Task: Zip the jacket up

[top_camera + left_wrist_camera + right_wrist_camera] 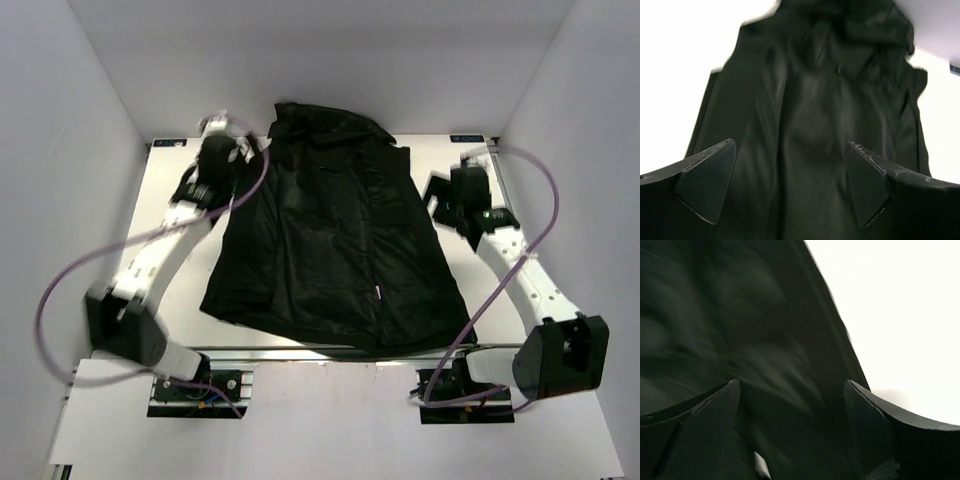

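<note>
While flat, jacket (330,250) beside left gripper (243,150).

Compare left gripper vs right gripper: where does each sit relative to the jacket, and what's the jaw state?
The left gripper is up by the hood end of the jacket, on its left side; the right gripper sits nearer the arm bases, beside its right edge. The left wrist view shows the jacket with bare table on both sides; the right wrist view is split between jacket edge and bare table. Shared: both open, holding nothing.
</note>
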You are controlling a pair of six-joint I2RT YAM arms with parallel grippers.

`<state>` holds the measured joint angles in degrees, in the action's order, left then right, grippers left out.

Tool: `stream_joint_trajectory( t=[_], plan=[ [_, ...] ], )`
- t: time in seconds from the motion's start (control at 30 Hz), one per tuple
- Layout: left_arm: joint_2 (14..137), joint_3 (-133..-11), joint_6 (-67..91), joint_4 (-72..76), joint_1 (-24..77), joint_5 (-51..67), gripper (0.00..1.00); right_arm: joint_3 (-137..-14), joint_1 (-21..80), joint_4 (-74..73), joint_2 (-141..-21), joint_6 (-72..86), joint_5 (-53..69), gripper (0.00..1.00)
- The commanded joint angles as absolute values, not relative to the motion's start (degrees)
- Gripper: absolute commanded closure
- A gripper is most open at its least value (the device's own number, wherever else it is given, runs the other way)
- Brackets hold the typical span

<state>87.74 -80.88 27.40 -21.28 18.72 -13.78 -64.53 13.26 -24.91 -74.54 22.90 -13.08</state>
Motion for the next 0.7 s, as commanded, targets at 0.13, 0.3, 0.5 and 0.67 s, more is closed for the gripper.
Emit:
stream_joint_trajectory(
  t=[0.13, 0.3, 0.5, 0.67],
  plan=[
    [66.81, -51.43, 39.63, -22.22, 19.07, -4.75, 0.02, -43.44, 1.69, -34.02, -69.43, 33.49, -14.15, 0.11],
    [61.71, -46.50, 44.47, -29.43, 19.07, -10.53, 0.02, -38.68, -4.13, -28.84, -71.88, 32.17, -5.81, 0.11],
    [61.17, -47.98, 50.53, -41.65, 18.98, -20.03, 0.02, -35.69, -4.04, -26.29, -77.60, 29.27, -3.26, 0.14],
    [62.84, -48.43, 55.02, -48.43, 17.93, -23.91, 0.02, -33.31, -4.13, -21.19, -78.31, 27.86, 3.77, 0.86]
  ],
)
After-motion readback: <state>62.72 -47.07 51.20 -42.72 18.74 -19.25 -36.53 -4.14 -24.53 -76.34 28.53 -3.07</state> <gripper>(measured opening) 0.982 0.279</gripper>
